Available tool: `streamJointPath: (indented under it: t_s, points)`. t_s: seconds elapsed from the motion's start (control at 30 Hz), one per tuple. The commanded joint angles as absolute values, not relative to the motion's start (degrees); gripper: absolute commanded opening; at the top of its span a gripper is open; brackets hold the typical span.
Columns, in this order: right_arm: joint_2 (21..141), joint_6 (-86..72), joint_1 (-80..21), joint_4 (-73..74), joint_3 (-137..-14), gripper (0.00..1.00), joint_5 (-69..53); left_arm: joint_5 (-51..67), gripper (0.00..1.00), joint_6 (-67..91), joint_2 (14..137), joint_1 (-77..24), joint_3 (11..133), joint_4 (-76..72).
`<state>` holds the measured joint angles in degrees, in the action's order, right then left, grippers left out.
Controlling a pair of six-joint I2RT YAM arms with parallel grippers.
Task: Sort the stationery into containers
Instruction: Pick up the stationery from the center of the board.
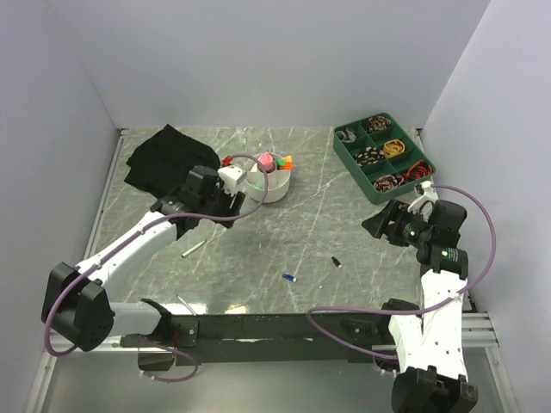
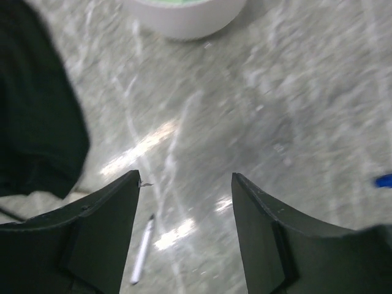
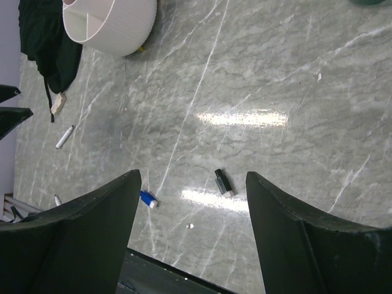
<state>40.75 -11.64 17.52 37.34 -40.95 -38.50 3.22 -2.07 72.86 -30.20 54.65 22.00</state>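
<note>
Starting big: floppy black bag off to the left of the left gripper, soft, best pinched at a fold. Hard white bowl straight ahead. Thin pen beside its left finger, light, likely to roll; grab mid-length. Tiny blue piece and black piece under the right gripper, probably slippery. Both pairs of jaws apart, holding nothing.
</note>
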Motion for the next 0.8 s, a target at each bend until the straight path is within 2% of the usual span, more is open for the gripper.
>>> streamJointPath:
  t_s: [0.0, 0.1, 0.2, 0.23, 0.4, 0.53, 0.6, 0.77]
  points:
    - [40.9, -11.2, 17.8, 36.5, -44.2, 0.77, -38.9, 2.3, 0.65, -10.9, 72.6, -25.9, 56.6, 30.2]
    - [40.8, -11.2, 17.8, 36.7, -43.9, 0.77, -38.8, 4.7, 0.64, -20.7, 69.5, -24.1, 53.3, 32.1]
    - [41.0, -11.0, 17.8, 36.6, -43.4, 0.77, -38.9, 11.9, 0.64, -30.8, 66.7, -24.5, 49.6, 34.2]
    - [41.0, -11.2, 17.8, 36.3, -43.2, 0.77, -39.0, 17.1, 0.64, -33.0, 66.4, -25.8, 49.6, 36.2]
    - [42.1, -12.0, 17.8, 35.3, -43.1, 0.77, -39.1, 27.1, 0.63, -35.0, 71.4, -35.8, 57.2, 37.5]
    - [43.0, -11.8, 17.8, 36.0, -44.9, 0.77, -38.8, 26.2, 0.63, -27.3, 79.2, -42.0, 61.8, 33.1]
    - [43.2, -11.5, 17.9, 36.6, -46.8, 0.77, -38.9, 21.5, 0.62, -19.8, 82.4, -42.2, 64.5, 31.2]
    - [42.1, -10.1, 17.8, 37.8, -48.5, 0.77, -38.0, 12.5, 0.63, -14.5, 83.0, -32.0, 65.3, 25.0]
